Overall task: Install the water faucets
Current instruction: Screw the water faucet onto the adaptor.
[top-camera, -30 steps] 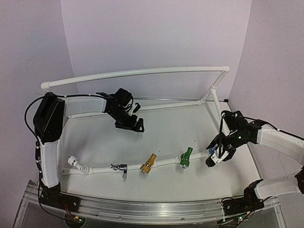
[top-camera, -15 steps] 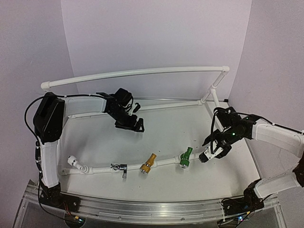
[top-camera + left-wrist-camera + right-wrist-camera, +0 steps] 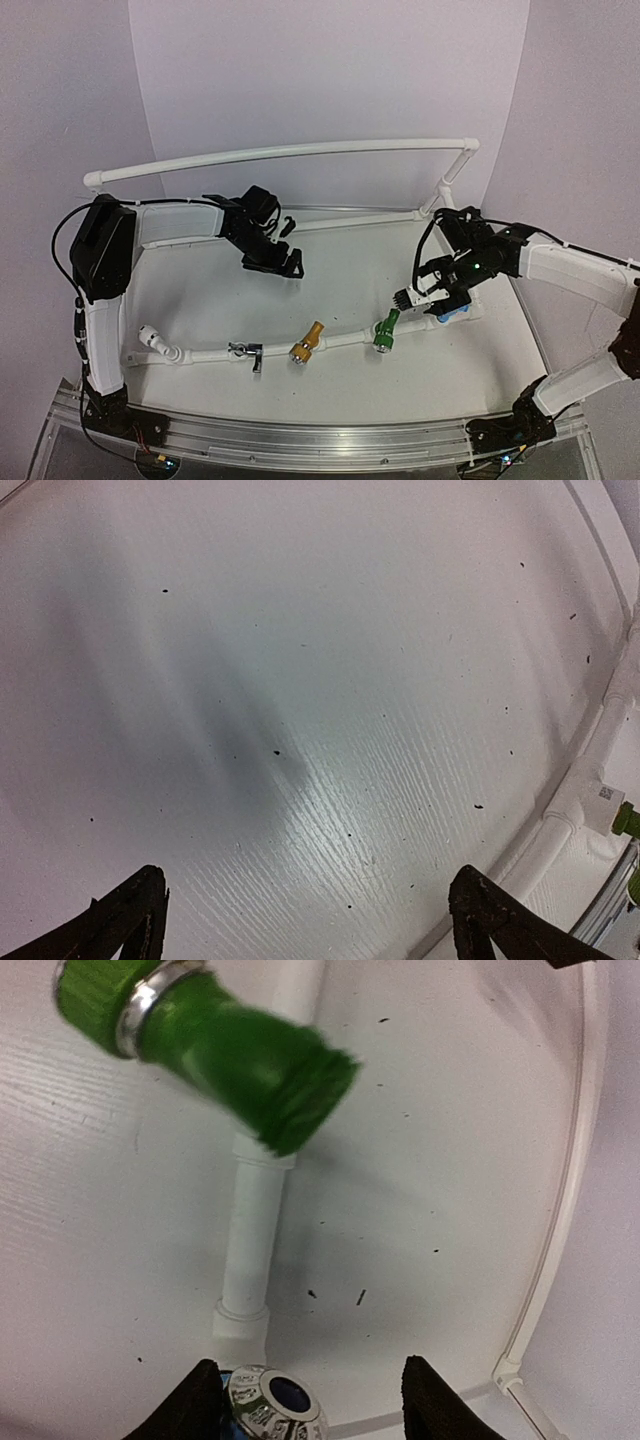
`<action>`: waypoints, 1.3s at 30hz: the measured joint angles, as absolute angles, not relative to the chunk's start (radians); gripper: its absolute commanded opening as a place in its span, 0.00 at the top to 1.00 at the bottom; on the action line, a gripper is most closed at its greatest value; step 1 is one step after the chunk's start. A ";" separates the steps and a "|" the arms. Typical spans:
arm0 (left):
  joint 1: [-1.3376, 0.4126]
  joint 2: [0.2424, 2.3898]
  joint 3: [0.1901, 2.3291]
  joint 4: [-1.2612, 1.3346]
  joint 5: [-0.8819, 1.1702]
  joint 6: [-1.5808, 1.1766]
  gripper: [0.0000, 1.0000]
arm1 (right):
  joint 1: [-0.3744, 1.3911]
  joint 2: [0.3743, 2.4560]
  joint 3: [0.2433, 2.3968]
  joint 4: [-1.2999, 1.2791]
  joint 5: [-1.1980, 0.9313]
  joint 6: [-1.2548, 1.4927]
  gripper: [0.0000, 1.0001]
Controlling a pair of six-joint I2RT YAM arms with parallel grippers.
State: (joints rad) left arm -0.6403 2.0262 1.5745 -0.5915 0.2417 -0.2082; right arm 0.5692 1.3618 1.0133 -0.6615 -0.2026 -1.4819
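Right arm has swung inward from the pipe's end toward the green faucet

Your right pincer [image 3: 412,297] now hovers partly apart and empty just beside the green faucet [image 3: 385,333]; the blue faucet [image 3: 453,313] sits seated at the pipe [image 3: 340,340] end, so that fitting looks done; yellow faucet [image 3: 306,344] and silver faucet [image 3: 247,351] line the same pipe; left pincer [image 3: 285,262] waits wide apart over the bench [image 3: 350,260]; no readable writing.

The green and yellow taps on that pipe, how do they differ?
The green tap sits right beside the right claw; the yellow tap has no claw near it. Green sits further right along the pipe, yellow nearer the middle. Both point toward the arms with silvery nozzles.
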 measured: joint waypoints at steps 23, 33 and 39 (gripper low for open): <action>-0.633 2.026 1.575 -0.593 0.242 -0.208 0.02 | 0.582 1.380 1.082 -0.758 -0.173 -1.233 0.19; -0.633 2.026 1.575 -0.593 0.242 -0.208 0.02 | 0.619 1.496 1.128 -0.747 -0.068 -1.114 0.31; -0.633 2.026 1.575 -0.593 0.242 -0.208 0.02 | 0.618 1.577 1.202 -0.729 0.025 -0.994 0.33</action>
